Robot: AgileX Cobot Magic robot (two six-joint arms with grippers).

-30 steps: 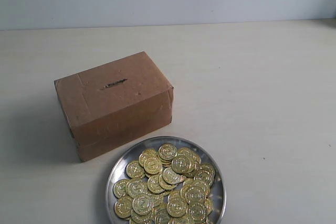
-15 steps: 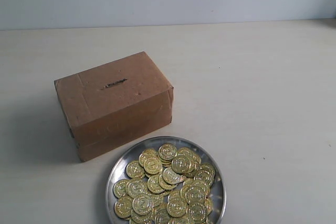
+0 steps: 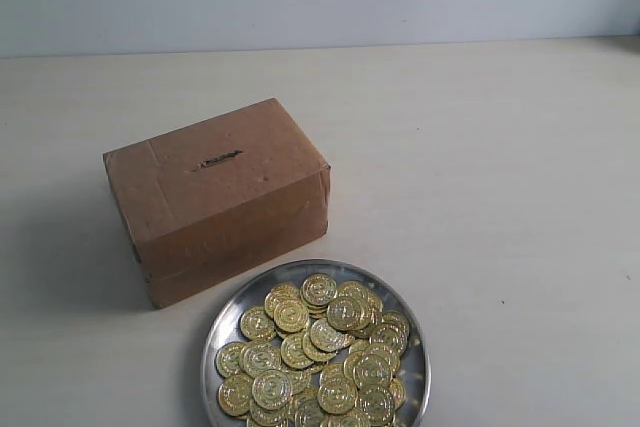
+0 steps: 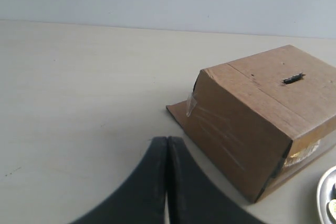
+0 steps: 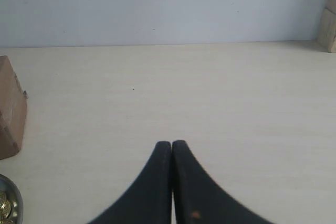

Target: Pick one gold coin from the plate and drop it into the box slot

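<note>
A brown cardboard box (image 3: 215, 197) stands on the pale table, its thin dark slot (image 3: 217, 160) on the top face. In front of it, at the near edge, a round silver plate (image 3: 222, 322) holds a heap of several gold coins (image 3: 318, 352). Neither gripper shows in the exterior view. The left wrist view has my left gripper (image 4: 167, 139) shut and empty above the table, the box (image 4: 262, 124) and slot (image 4: 293, 78) off to one side. My right gripper (image 5: 171, 142) is shut and empty over bare table, with a box corner (image 5: 10, 114) and plate rim (image 5: 16, 203) at the frame's edge.
A pale wall rises behind the table's far edge. A light wooden block (image 5: 329, 22) sits at the far corner of the right wrist view. Open tabletop (image 3: 500, 197) lies to the right of the box and plate.
</note>
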